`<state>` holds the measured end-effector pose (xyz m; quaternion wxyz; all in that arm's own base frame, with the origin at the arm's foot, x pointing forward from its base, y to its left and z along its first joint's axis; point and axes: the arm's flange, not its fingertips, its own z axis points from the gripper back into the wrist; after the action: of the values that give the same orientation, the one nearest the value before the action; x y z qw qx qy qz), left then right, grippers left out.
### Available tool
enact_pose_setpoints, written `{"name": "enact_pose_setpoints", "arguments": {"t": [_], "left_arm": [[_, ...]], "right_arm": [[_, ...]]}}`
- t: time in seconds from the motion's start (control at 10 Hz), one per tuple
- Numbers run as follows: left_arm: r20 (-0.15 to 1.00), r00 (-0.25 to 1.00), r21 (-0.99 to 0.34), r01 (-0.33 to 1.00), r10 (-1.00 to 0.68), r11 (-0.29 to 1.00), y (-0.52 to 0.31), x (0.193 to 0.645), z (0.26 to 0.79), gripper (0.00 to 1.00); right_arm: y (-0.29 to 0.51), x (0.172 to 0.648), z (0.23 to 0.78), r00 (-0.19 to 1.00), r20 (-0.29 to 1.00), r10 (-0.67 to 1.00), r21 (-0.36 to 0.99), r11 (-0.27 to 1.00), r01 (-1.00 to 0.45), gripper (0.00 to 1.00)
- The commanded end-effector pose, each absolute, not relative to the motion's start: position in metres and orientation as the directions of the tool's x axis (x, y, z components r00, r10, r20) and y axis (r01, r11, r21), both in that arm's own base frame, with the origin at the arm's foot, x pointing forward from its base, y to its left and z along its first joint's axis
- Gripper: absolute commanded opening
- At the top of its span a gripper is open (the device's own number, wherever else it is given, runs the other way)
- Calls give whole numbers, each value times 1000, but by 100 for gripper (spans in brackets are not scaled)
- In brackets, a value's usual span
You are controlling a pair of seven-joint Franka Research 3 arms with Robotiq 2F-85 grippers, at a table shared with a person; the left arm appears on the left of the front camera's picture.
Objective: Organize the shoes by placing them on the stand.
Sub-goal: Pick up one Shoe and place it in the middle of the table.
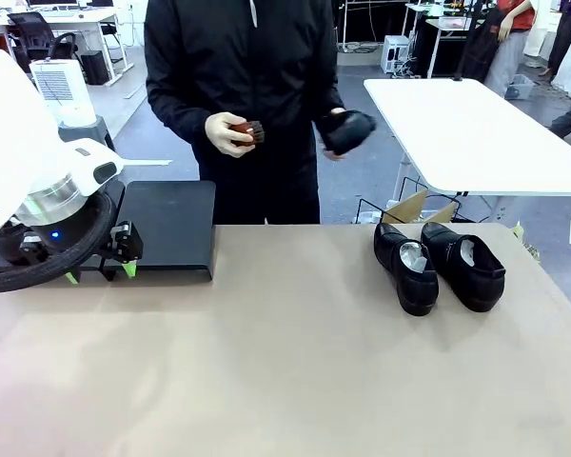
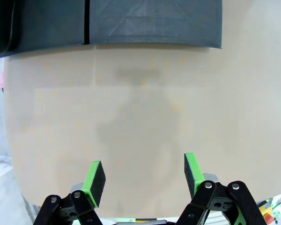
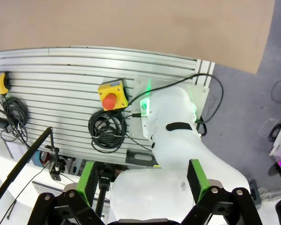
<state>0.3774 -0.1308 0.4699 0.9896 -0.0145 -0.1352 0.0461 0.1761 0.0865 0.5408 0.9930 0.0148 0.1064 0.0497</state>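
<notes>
Left gripper spread beside stand; right gripper spread; person holds brush, shoe.

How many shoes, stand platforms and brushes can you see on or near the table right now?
Shoes on the table: 2
Stand platforms: 2
Brush held by the person: 1
Total: 5
The blurred dark thing in the person's other hand may be another shoe; I did not count it.
</notes>
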Motion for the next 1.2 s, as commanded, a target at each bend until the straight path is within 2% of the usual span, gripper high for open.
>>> {"name": "enact_pose_setpoints", "arguments": {"t": [0.0, 0.3, 0.6, 0.7, 0.9, 1.0, 1.1], "left_arm": [[278, 957, -36, -80, 87, 996, -129, 378, 470, 87], [278, 957, -36, -80, 87, 996, -129, 378, 470, 87], [278, 957, -36, -80, 87, 996, -129, 378, 470, 87], [278, 957, -36, -80, 87, 996, -129, 378, 470, 87], [278, 957, -36, -80, 87, 996, -129, 378, 470, 87], [278, 957, -36, -80, 87, 996, -129, 378, 470, 87], [278, 957, -36, -80, 87, 996, -129, 378, 470, 87]], "right_arm": [[86, 176, 541, 972, -210, 102, 40, 995, -96, 100], [107, 262, 524, 978, -46, 202, -1, 979, -203, 100], [137, 342, 496, 976, 58, 209, -38, 978, -207, 100], [118, 288, 508, 981, 5, 195, -5, 981, -195, 100], [118, 288, 508, 981, 5, 195, -5, 981, -195, 100], [126, 319, 493, 976, 17, 216, -6, 976, -216, 100], [129, 297, 495, 980, 115, 162, -45, 987, -157, 100]]}}
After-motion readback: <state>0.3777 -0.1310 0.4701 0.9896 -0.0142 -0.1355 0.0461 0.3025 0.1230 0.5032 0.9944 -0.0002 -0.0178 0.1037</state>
